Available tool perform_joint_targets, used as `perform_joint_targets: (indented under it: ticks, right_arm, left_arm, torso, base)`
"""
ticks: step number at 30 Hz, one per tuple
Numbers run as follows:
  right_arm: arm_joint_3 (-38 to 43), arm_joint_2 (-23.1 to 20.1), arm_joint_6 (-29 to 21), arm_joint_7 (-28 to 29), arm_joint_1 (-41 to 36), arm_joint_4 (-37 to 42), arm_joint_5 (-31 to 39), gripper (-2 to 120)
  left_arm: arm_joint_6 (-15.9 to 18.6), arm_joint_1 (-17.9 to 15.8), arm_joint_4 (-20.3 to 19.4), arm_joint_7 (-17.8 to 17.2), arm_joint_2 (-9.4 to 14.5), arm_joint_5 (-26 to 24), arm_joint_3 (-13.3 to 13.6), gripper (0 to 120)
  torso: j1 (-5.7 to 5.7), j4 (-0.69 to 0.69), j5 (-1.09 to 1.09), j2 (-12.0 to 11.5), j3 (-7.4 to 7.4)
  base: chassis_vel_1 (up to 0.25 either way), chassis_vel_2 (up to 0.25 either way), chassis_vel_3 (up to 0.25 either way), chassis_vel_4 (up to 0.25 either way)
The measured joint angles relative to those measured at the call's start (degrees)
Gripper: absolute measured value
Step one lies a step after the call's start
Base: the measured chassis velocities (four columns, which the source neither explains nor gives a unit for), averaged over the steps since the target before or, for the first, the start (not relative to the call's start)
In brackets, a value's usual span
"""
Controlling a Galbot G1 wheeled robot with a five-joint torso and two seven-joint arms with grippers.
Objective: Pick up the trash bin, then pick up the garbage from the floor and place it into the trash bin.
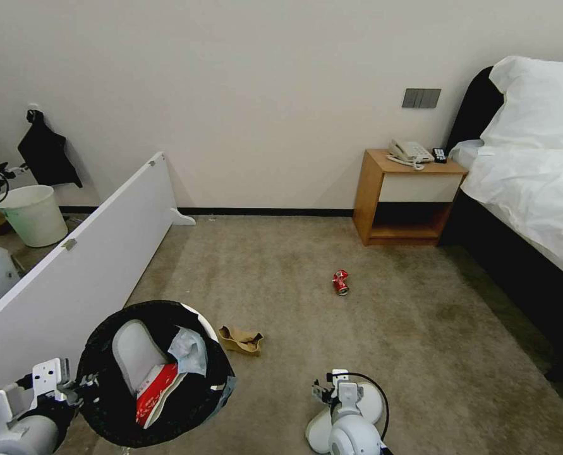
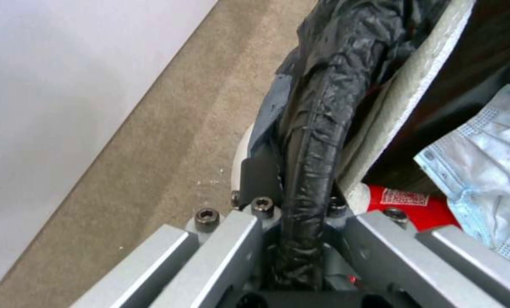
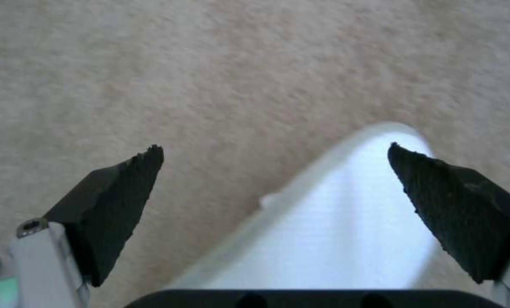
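Gripping trash bin (image 1: pixel 114 404) rim, left claw (image 2: pixel 303 201), right claw (image 3: pixel 275 154) spread above slipper (image 3: pixel 334 231)

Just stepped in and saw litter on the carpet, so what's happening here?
A robot is clearing the floor. Its left claw is shut on the rim of the bin, which holds a slipper, a carton and a face mask. The right claw hangs open over another slipper. Cardboard and a can lie on the carpet.
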Motion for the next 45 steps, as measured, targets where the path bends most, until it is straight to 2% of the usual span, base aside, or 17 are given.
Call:
perform_joint_targets:
  ticks: [7, 23, 34, 45]
  right_arm:
    - [0.6, 0.2, -2.5, 3.9, 0.4, 0.6, 3.5, 100]
    - [1.7, 2.5, -3.9, 5.5, 2.3, -2.3, 12.1, 100]
    - [3.4, 3.7, -8.8, 14.7, 3.1, -2.3, 21.7, 100]
    - [3.8, 4.3, -9.5, 15.8, 3.8, -2.5, 23.3, 100]
  left_arm:
    - [0.0, -0.3, 0.1, 0.0, 0.0, 0.0, 0.2, 0]
    - [0.0, -0.1, 0.0, 0.0, 0.0, 0.0, 0.1, 0]
    - [0.0, -0.3, 0.5, 0.0, 0.2, -0.2, 0.2, 0]
    - [0.0, -0.6, 0.7, 0.1, 0.4, -0.3, 0.3, 0]
  torso:
    - [0.0, 0.01, -0.01, 0.0, 0.0]
    - [0.0, 0.01, 0.0, 0.0, 0.0]
    - [0.0, 0.01, 0.0, 0.0, 0.0]
    - [0.0, 0.01, 0.0, 0.0, 0.0]
  base:
    - [0.0, 0.0, 0.0, 0.0]
    - [0.0, 0.0, 0.0, 0.0]
    - [0.0, 0.0, 0.0, 0.0]
    - [0.0, 0.0, 0.0, 0.0]
